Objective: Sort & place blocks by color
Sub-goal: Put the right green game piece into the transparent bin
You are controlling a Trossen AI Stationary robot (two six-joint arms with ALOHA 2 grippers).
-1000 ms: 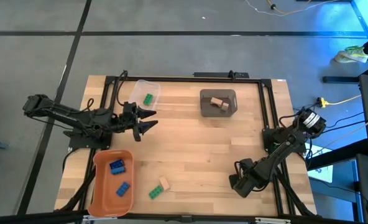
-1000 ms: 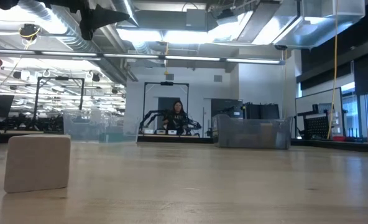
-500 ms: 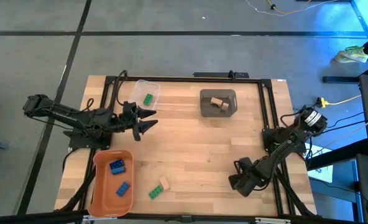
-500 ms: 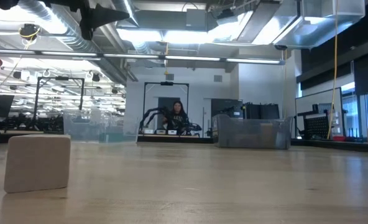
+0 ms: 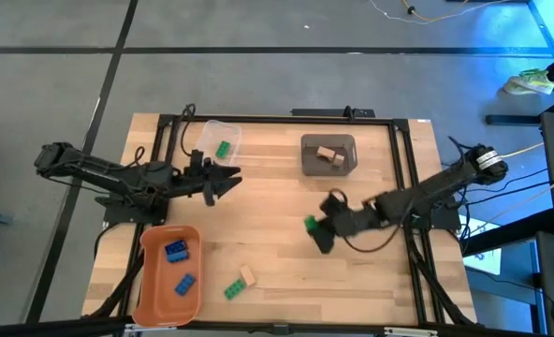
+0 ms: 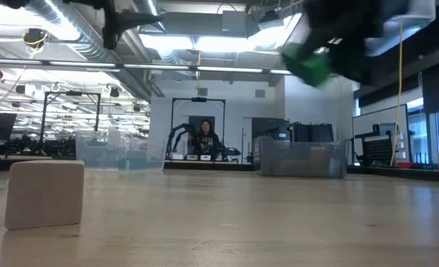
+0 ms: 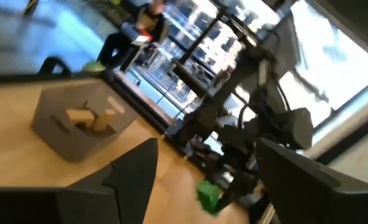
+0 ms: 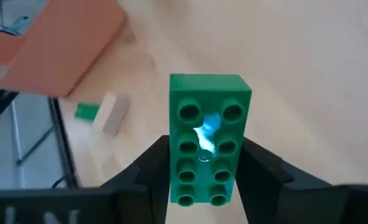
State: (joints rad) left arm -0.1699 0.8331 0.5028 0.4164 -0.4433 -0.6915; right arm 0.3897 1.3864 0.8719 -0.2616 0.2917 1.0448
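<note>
Moved: right gripper (image 5: pixel 313 227) has swung from the lower right to frame centre, clamped on a green block (image 8: pixel 207 134); left gripper (image 5: pixel 228 180) stayed left of centre, fingers apart, empty.
Sorted: two blue blocks (image 5: pixel 178 265) in the orange bin (image 5: pixel 152 292), one green in the clear bin (image 5: pixel 210 129), tan in the grey bin (image 5: pixel 308 164).
Left: a green and tan pair (image 5: pixel 240 282) loose at lower centre; the carried block still needs binning.
Surface: pale wooden table (image 5: pixel 286 206).
Room: open workshop, a person (image 6: pixel 203 138) far behind.

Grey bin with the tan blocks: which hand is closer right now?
Right. The right hand, gripping a green block, sits just below the grey bin in the high view. The left hand is open, off to the bin's left and farther away.
</note>
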